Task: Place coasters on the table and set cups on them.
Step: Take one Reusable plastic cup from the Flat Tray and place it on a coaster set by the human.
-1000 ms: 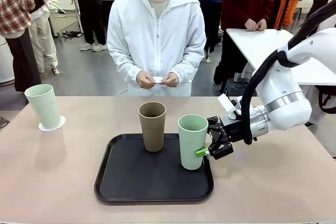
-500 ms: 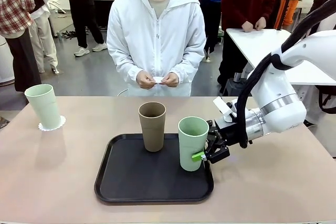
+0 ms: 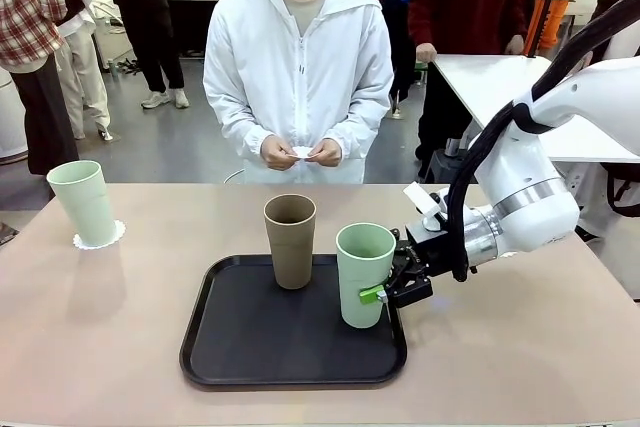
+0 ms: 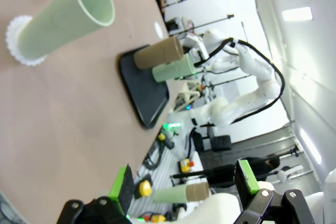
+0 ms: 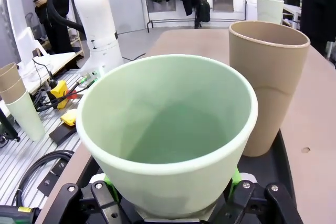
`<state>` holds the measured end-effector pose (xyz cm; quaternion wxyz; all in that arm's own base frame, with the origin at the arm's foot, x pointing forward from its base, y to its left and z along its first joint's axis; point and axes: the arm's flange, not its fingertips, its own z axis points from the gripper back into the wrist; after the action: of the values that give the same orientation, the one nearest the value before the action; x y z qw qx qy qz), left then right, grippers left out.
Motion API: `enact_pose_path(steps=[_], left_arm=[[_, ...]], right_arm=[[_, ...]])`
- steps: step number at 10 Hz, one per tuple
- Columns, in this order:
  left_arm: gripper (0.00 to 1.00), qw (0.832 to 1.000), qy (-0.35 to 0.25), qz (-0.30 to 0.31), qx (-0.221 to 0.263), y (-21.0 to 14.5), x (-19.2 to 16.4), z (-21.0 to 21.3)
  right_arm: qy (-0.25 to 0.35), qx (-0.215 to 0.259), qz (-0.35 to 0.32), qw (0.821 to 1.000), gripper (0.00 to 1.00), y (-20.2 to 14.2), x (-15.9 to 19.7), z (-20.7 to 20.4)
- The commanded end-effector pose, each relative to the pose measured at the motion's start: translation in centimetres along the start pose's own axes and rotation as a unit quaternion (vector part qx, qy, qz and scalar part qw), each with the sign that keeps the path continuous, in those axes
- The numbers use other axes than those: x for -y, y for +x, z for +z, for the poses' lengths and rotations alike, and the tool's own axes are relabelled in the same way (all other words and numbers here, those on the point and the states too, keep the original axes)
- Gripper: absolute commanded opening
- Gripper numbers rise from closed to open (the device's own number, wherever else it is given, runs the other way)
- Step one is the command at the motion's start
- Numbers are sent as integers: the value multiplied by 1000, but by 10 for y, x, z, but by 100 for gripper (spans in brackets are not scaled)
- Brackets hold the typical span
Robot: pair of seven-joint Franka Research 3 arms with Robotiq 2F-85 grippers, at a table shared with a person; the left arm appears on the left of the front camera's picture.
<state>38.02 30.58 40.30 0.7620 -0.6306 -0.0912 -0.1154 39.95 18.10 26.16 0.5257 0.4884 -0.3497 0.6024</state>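
Observation:
A pale mint green cup [image 3: 365,272] stands at the right end of the black tray [image 3: 250,347]. My right gripper [image 3: 386,291] is shut on its lower part from the right; the right wrist view shows this cup [image 5: 168,129] between the green pads. A brown-taupe cup [image 3: 290,240] stands upright on the tray's far side, and it is the brown cup [image 5: 268,87] just behind the held one. Another mint cup [image 3: 84,202] rests on a white scalloped coaster [image 3: 100,238] at the table's [image 3: 520,347] far left. My left gripper [image 4: 185,182] hangs open over the table, holding nothing.
A person in a white jacket stands at the far edge, both hands holding a small white disc [image 3: 302,152]. A white glossy table [image 3: 500,77] stands behind at the right. Bare tabletop lies left and right of the tray.
My right gripper slid a little to the left around the mint cup and closed on it. The cup shifted slightly left on the tray.

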Motion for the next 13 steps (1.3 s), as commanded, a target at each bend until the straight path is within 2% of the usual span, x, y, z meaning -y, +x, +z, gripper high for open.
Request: enact_pose_path(steps=[1, 4, 5, 7, 9, 11, 12, 13], left_arm=[[100, 1000, 4, 3, 1, -1, 2, 1], [100, 1000, 4, 3, 1, -1, 2, 1], [100, 1000, 4, 3, 1, -1, 2, 1], [100, 1000, 4, 3, 1, -1, 2, 1], [100, 1000, 4, 3, 1, -1, 2, 1], [100, 1000, 4, 3, 1, -1, 2, 1], [100, 1000, 4, 3, 1, -1, 2, 1], [100, 1000, 4, 3, 1, -1, 2, 1]], right_arm=[[-1, -5, -18, 1000, 0, 7, 0, 9], [-59, -32, -20, 998, 0, 97, -37, 71], [-74, -27, -17, 997, 0, 130, -47, 93], [-96, -32, -17, 995, 0, 178, -56, 124], [-104, -38, -26, 994, 0, 192, -50, 132], [-101, -37, -41, 993, 0, 186, -41, 134], [-113, -34, -15, 993, 0, 200, -58, 137], [-113, -34, -15, 993, 0, 200, -58, 137]])
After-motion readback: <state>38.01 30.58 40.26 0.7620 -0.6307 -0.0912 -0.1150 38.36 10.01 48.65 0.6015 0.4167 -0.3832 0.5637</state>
